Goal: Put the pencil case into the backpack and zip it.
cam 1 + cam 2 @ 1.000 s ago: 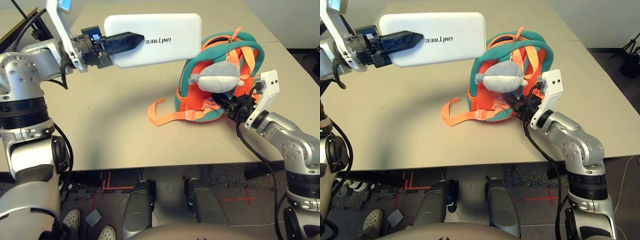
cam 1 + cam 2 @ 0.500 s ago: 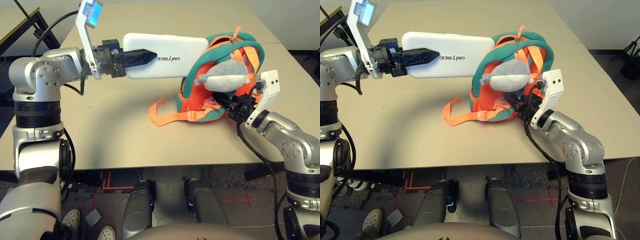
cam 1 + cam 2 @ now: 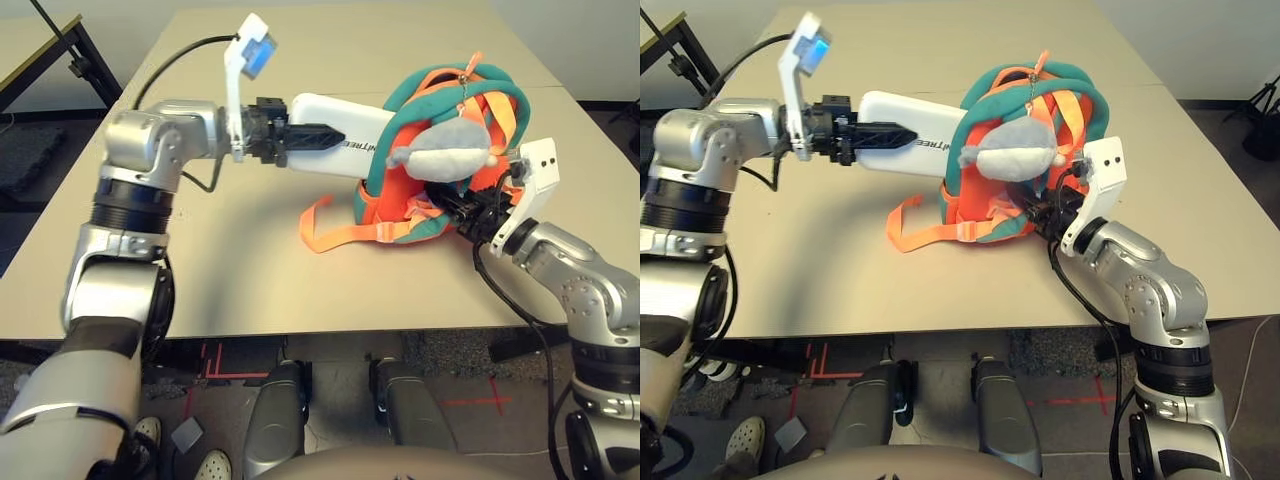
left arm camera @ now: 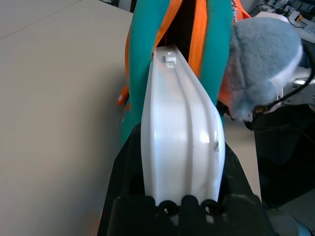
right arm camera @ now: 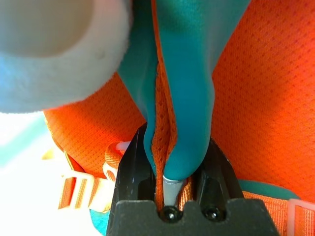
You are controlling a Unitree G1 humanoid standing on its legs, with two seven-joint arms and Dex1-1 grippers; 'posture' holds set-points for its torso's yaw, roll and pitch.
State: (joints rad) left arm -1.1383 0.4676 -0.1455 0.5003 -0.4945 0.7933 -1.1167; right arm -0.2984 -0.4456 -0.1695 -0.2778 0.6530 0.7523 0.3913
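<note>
The pencil case (image 3: 345, 147), white, flat and hard-looking, hangs level above the table (image 3: 200, 260) with its leading end well inside the open mouth of the backpack (image 3: 440, 150), between the teal-trimmed lips. My left gripper (image 3: 305, 137) is clamped on the case's trailing end, a black finger (image 4: 129, 162) on each broad face.

The case reads as stiff and light, with smooth, probably slick faces, so a firm pinch at the very end, as held, looks right: it leaves the whole length free to slide inside. I judge it may snag on the soft lip or push the bag away instead of entering further.

The backpack sits toward the right edge of the table, standing upright, orange mesh body, straps (image 3: 335, 230) trailing toward the table's middle, a grey-white plush toy (image 3: 440, 157) dangling across its front. It is soft and floppy and needs bracing.

My right gripper (image 5: 172, 169) supplies that: its fingers are closed on a teal and orange shoulder strap low on the backpack's front, holding the bag steady.

Insertion looks well under way; the zipping is not yet started.
</note>
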